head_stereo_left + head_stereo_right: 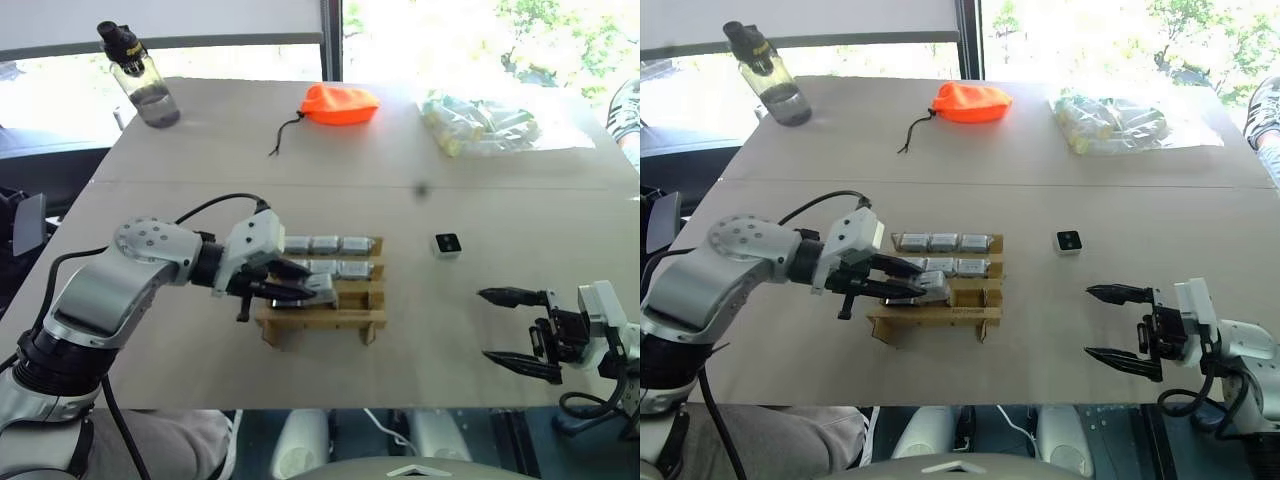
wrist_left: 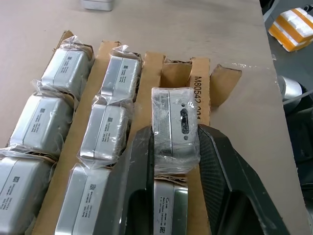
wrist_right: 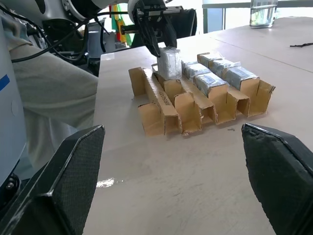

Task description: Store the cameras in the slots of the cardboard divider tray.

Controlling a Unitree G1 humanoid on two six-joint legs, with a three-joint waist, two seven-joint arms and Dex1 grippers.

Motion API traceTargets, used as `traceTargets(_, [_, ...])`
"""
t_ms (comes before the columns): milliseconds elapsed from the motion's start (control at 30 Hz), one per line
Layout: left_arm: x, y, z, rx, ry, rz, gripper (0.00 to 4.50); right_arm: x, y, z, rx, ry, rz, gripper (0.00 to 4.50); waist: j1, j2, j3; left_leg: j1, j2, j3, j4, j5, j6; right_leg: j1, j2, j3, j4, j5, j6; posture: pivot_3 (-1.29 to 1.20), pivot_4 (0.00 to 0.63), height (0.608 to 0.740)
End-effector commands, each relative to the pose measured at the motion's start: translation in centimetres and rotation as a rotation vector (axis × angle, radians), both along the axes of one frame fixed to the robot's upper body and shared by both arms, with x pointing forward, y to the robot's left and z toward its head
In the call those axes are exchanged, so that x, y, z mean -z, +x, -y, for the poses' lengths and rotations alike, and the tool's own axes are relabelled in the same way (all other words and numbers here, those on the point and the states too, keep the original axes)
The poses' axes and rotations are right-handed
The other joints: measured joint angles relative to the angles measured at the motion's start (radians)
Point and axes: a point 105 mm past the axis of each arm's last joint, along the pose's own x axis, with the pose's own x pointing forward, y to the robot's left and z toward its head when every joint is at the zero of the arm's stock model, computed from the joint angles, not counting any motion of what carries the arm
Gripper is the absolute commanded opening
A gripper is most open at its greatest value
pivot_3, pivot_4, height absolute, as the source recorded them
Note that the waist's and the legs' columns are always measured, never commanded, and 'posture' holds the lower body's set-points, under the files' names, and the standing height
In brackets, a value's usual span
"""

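Left gripper [image 2: 175, 147]: we had it clenched on a wrapped camera [image 2: 174, 128], held over the front row of the cardboard divider tray [image 1: 322, 318].
Right gripper [image 1: 515, 330]: our fingers stood spread and empty, well off to the tray's right side, above the table [image 1: 200, 150].
Tray: we saw the back and middle rows filled with wrapped cameras; in the front row one camera sat in the slot under our fingers, with the other slots unfilled.
Loose camera [image 1: 447, 244]: it lay lens-face up on the table, between the tray and our right gripper, nearer the tray's back row.
Step in hand: we judged it to be seating the held camera in the middle front slot.
Next move: we would need to line the camera up with the slot walls, lower it straight, then let go.
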Motion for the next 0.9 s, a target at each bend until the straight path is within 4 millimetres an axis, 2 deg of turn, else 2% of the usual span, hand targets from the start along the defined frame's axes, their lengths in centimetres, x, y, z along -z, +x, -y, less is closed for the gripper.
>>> traceTargets(33, [-0.95, 0.04, 0.02, -0.004, -0.009, 0.025, 0.69, -0.82, 0.16, 0.4, 0.009, 0.006, 0.048, 4.42, 0.0, 0.0, 0.0, 0.0, 0.0, 0.0, 0.0, 0.0, 0.0, 0.0, 0.0, 0.0, 0.0, 0.0, 0.0, 0.0, 0.15, 0.726])
traceTargets(900, [-0.07, 0.15, -0.2, 0.135, 0.075, 0.064, 0.69, -0.69, 0.09, 0.56, 0.021, 0.005, 0.052, 4.42, 0.0, 0.0, 0.0, 0.0, 0.0, 0.0, 0.0, 0.0, 0.0, 0.0, 0.0, 0.0, 0.0, 0.0, 0.0, 0.0, 0.15, 0.726])
